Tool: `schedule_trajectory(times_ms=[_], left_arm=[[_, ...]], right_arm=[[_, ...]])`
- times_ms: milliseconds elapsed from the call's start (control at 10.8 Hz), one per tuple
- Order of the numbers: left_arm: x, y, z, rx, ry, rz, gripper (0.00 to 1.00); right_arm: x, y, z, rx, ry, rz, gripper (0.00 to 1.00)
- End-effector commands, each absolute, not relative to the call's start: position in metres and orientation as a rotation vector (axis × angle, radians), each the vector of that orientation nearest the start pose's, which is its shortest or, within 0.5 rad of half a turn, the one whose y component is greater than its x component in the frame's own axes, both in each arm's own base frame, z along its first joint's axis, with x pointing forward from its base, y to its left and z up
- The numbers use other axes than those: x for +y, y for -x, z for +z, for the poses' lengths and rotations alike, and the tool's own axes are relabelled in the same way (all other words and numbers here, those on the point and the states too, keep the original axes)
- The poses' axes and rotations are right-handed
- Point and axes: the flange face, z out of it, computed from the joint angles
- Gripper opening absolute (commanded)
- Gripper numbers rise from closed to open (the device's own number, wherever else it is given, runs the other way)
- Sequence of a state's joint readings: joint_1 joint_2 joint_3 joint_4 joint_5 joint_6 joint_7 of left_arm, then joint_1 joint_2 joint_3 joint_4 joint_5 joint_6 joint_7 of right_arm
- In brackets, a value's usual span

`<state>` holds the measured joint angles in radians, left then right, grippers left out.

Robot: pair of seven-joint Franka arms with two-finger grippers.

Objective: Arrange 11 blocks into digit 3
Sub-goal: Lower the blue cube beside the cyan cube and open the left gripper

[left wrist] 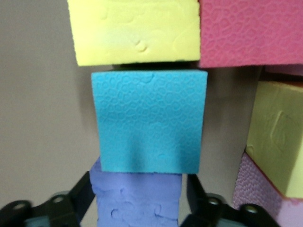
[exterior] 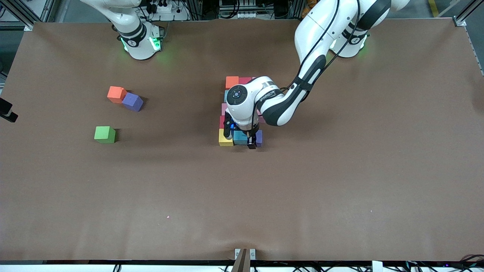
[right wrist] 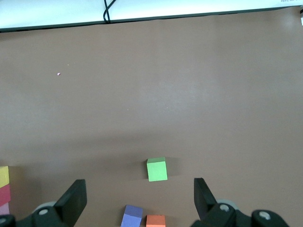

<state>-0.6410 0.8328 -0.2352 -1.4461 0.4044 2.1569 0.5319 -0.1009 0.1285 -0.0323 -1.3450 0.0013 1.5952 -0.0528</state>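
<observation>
The digit 3 (exterior: 225,138) is a multicoloured figure of cubes mid-table, largely hidden under the left arm. Its row nearest the front camera reads yellow (left wrist: 137,30), blue (left wrist: 149,120), purple (left wrist: 137,201). My left gripper (exterior: 256,139) is low over that purple end block (exterior: 259,136), open, with a finger on either side and a thin gap showing at one finger. Loose orange (exterior: 116,94) and purple (exterior: 132,101) blocks touch each other toward the right arm's end. My right gripper (right wrist: 138,189) hangs open and empty high above them.
A green cube (exterior: 104,134) sits alone, nearer the front camera than the loose pair. It also shows in the right wrist view as the green cube (right wrist: 156,169). A pink-red cube (left wrist: 251,33) and another yellow one (left wrist: 277,137) of the figure lie beside the row.
</observation>
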Motion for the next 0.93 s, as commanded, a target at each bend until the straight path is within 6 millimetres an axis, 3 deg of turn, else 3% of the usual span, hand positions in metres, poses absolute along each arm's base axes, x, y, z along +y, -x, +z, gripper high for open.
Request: schedule_trajectory(times_ms=[0, 93, 465, 558, 651, 836], left_arm=[[-0.519, -0.495, 0.208, 2.013, 2.201, 0.089, 1.0], [-0.514, -0.493, 0.208, 1.993, 2.199, 0.154, 1.0], [-0.508, -0.501, 0.263, 1.947, 2.184, 0.211, 1.0], [-0.51, -0.499, 0.285, 1.943, 2.185, 0.205, 1.0], [-0.5, -0.509, 0.307, 1.919, 2.206, 0.176, 1.0], [-0.466, -0.538, 0.36, 1.824, 2.355, 0.095, 1.0]], right_arm=[[-0.075, -0.59, 0.665, 0.121, 3.152, -0.199, 1.0], [-0.074, -0.59, 0.664, 0.116, 3.152, -0.197, 1.0], [-0.069, -0.59, 0.662, 0.099, 3.155, -0.18, 1.0], [-0.069, -0.59, 0.662, 0.102, 3.161, -0.177, 1.0], [-0.07, -0.589, 0.662, 0.105, 3.163, -0.172, 1.0], [-0.072, -0.589, 0.663, 0.11, 3.163, -0.177, 1.0]])
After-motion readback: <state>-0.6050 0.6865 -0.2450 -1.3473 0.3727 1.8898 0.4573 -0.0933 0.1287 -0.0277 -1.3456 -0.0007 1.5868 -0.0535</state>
